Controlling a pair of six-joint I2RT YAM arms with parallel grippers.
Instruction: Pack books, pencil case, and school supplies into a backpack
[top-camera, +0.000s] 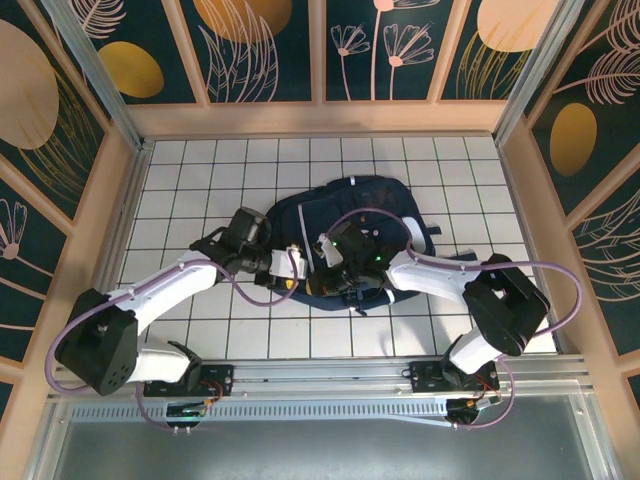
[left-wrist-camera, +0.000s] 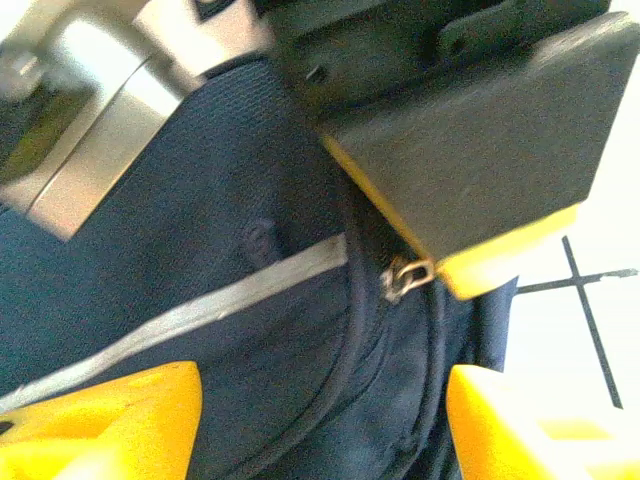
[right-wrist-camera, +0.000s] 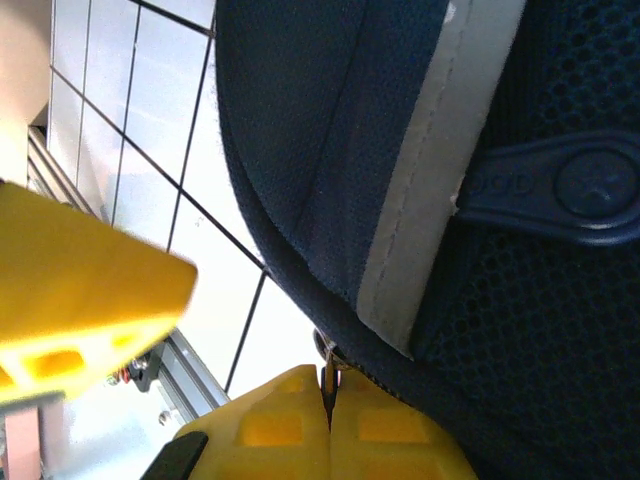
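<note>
- The right pincer (right-wrist-camera: 330, 428) is pressed shut. Its two yellow fingertips meet on the small metal zipper pull (right-wrist-camera: 328, 352) at the edge of the backpack (top-camera: 365, 212).
- The left pincer (left-wrist-camera: 322, 425) stands wide, with one yellow fingertip on each side of a stretch of the backpack's navy fabric. It holds nothing, and I cannot tell whether the tips touch the cloth.
- In the left wrist view the zipper pull hangs just beyond that gap. It sits beside the backpack's curved zipper line, right at the tip of the right pincer's black, yellow-edged finger.
- A grey stripe (left-wrist-camera: 200, 312) runs at a slant across the backpack fabric, from above the left-hand fingertip towards the zipper pull.
- In the right wrist view one blurred yellow finger of the left pincer sits just off the backpack's edge, over the tiles. It is near the closed fingertips but apart from them.
- The same view shows stitching along the grey stripe. Beside it, on the backpack's mesh, is a navy rubber tab (right-wrist-camera: 555, 185) with a round stud.
- From above, both pincers meet at the near-left edge of the backpack. The left arm reaches in from the left, and the right arm comes across the backpack's near side.
- The backpack lies flat around the middle of the counter (top-camera: 200, 185), a white surface ruled in dark grid lines.
- Purple cables (top-camera: 243, 292) loop along both arms on the near side of the backpack.
</note>
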